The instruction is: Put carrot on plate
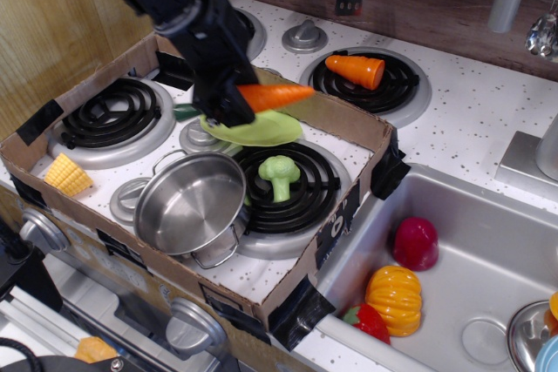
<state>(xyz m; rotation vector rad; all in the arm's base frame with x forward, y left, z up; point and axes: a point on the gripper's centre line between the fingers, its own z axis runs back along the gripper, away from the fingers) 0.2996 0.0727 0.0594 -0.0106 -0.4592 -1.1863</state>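
Observation:
My gripper (228, 104) is shut on the carrot (272, 96), a long orange toy with a dark green stem end (185, 111) sticking out to the left. It holds the carrot level, just above the lime-green plate (266, 131). The plate lies between the burners inside the cardboard tray, and the arm and carrot cover its left and upper parts.
A steel pot (189, 205) stands in front of the plate. A green broccoli (279, 172) sits on the near right burner. A corn piece (68, 174) lies at the tray's left. A short orange cone (356, 69) lies on the back burner. The sink (453, 276) holds toy vegetables.

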